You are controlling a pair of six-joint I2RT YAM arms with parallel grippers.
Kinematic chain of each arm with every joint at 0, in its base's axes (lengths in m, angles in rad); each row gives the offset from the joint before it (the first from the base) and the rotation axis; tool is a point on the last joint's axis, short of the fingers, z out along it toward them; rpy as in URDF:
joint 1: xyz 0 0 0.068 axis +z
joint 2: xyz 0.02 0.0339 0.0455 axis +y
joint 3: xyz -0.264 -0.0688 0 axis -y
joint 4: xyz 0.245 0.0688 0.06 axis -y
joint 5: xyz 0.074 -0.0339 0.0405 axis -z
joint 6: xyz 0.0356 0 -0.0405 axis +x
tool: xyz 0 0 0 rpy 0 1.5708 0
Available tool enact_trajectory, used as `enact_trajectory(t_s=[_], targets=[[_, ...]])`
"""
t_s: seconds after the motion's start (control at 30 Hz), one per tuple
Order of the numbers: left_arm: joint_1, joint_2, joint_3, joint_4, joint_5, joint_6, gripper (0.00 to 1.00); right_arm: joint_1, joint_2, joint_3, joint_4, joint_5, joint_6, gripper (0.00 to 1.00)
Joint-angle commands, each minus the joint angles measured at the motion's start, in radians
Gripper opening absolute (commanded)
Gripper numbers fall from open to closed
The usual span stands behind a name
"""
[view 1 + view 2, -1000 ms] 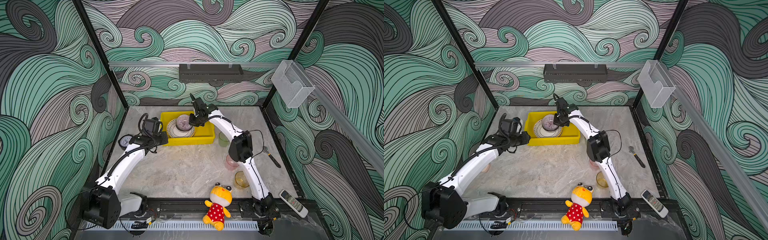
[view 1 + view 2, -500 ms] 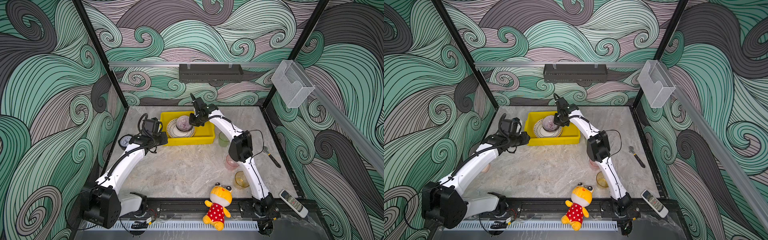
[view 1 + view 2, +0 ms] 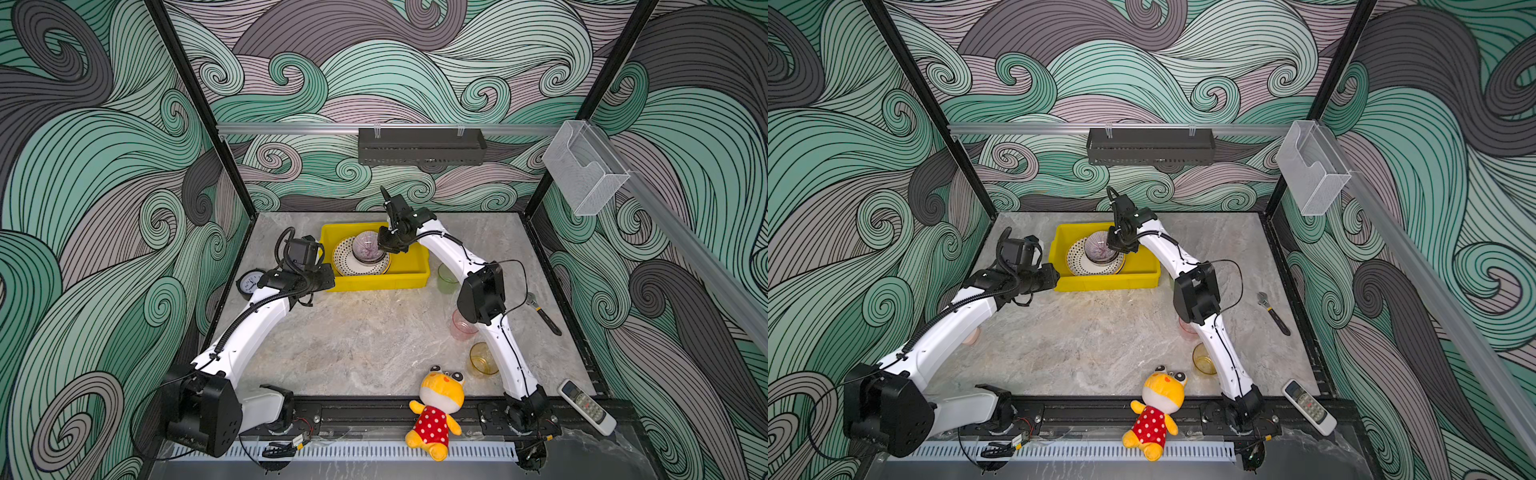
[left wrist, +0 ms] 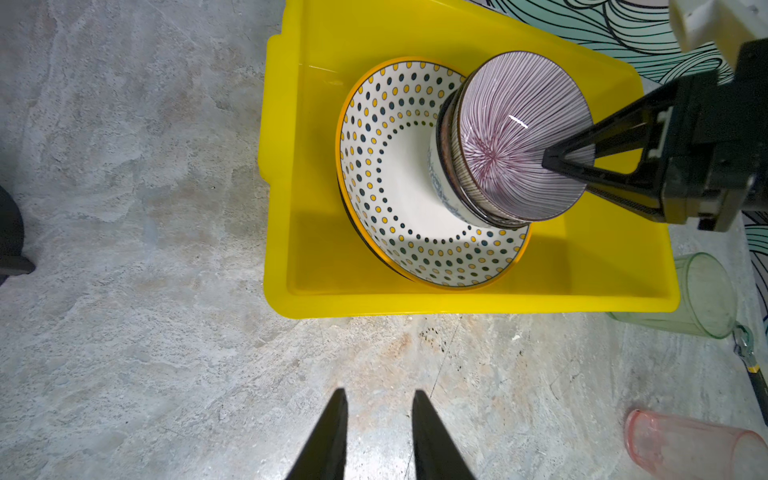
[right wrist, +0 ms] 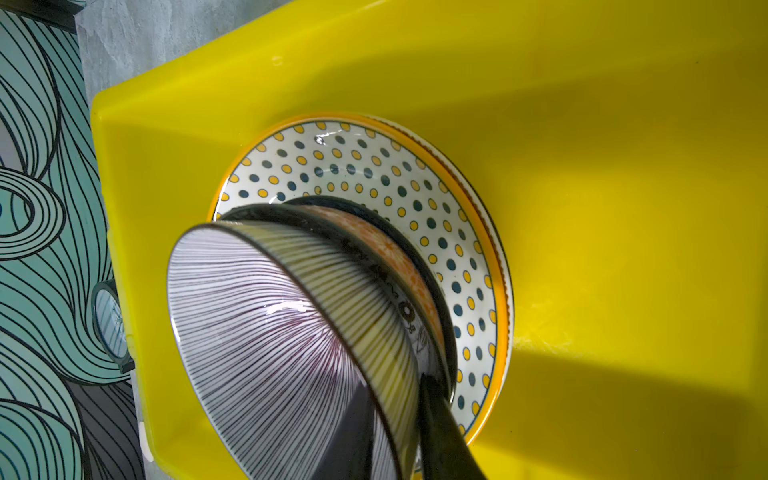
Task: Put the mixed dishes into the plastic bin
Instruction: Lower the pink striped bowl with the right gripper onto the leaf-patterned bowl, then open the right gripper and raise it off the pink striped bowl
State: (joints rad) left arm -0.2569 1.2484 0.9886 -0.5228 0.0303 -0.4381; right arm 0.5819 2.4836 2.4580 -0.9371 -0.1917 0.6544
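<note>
robot test cell, lab setting. two white arms, left arm [image 3: 249,332] and right arm [image 3: 505,349], bolted to a black base rail [image 3: 365,411] at the front of a marble-look tabletop [image 3: 353,340]. black frame posts [image 3: 199,108], printed swirl walls [image 3: 374,83], slotted cable duct [image 3: 374,451]. mismatched staged props: plush toy [image 3: 436,415], remote [image 3: 586,407], wrench [image 3: 544,318], clock [image 3: 250,284], yellow plastic bin [image 3: 374,282].

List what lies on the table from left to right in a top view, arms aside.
In order: clock, yellow bin, green cup, amber cup, wrench, remote control. Omitted for overlap: pink cup, plush toy.
</note>
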Motion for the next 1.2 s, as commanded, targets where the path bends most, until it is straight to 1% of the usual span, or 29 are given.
enact_trajectory(t_s=[0.0,0.33,0.87,0.97,1.17], targets=[[0.007,-0.007,0.027,-0.017,0.008,-0.015,0.3,0.0,-0.056,0.03,0.0,-0.01,0.001,0.23],[0.008,-0.032,0.02,-0.02,0.014,-0.026,0.31,-0.001,-0.07,0.032,-0.005,-0.016,-0.004,0.27],[0.008,-0.042,0.019,-0.023,0.028,-0.036,0.31,0.002,-0.107,0.029,-0.039,0.001,-0.031,0.27],[0.008,-0.041,0.02,-0.023,0.035,-0.037,0.31,0.004,-0.119,0.022,-0.046,0.018,-0.042,0.26],[0.008,-0.039,0.018,-0.028,0.05,-0.047,0.31,0.006,-0.13,-0.009,-0.046,0.03,-0.055,0.18]])
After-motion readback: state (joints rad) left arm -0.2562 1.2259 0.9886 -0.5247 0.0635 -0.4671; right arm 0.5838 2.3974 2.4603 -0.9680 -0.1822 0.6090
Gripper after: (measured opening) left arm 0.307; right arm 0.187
